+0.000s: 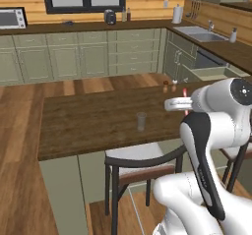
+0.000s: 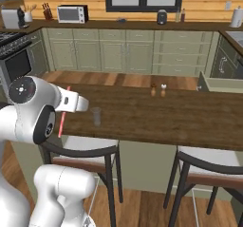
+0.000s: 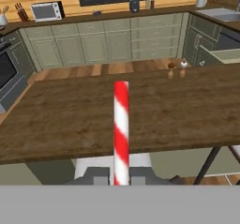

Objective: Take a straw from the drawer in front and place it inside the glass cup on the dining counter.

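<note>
My gripper (image 3: 121,180) is shut on the straw (image 3: 121,129), a red-and-white striped stick that rises straight up between the fingertips in the hand view. The straw (image 2: 63,113) hangs nearly upright at the near edge of the dining counter (image 2: 180,121), a little left of the glass cup (image 2: 97,116) in the right base view. In the left base view the glass cup (image 1: 141,121) stands near the counter's front edge, and the straw's top (image 1: 185,92) pokes up behind my white arm to its right. The drawer (image 1: 214,73) stands open beyond the counter's far right end.
Two small shakers (image 2: 157,90) stand at the counter's far edge. Two stools (image 2: 80,150) (image 2: 209,166) are tucked under its near side. Sage-green cabinets (image 3: 93,49) line the back wall, with a sink (image 1: 202,34) on the right worktop.
</note>
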{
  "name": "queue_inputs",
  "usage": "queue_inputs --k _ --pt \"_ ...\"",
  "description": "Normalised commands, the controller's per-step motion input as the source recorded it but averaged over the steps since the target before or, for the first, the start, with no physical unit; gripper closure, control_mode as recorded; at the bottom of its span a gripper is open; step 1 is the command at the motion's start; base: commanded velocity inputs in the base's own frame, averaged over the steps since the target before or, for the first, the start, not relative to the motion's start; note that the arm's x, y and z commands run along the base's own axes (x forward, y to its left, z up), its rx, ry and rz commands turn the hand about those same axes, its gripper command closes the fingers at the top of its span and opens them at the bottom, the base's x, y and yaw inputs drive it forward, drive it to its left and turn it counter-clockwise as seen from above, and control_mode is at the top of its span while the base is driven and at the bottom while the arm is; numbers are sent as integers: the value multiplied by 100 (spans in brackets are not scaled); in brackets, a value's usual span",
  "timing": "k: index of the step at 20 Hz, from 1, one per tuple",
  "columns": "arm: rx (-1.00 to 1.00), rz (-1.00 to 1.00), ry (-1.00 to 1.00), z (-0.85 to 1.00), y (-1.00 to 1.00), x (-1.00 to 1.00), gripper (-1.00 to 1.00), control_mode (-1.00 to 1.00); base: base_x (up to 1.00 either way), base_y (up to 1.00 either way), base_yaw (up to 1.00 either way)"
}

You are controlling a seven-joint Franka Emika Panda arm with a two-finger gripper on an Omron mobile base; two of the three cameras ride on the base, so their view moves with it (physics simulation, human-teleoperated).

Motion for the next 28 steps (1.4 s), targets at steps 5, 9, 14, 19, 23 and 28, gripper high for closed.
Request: queue_inputs --k 5,9,14,19,23,28 --pt "0 0 0 0 0 0 100 100 100 0 -3" --pt "0 0 0 0 0 0 100 100 100 0 -9" --pt "0 0 0 0 0 0 100 100 87 1 -4" --pt "8 10 -15 59 -12 24 100 -100 0 0 0" --pt "9 29 -25 39 -37 37 100 -100 0 0 0" --pt "5 44 -24 4 -9 71 100 -100 0 0 0"
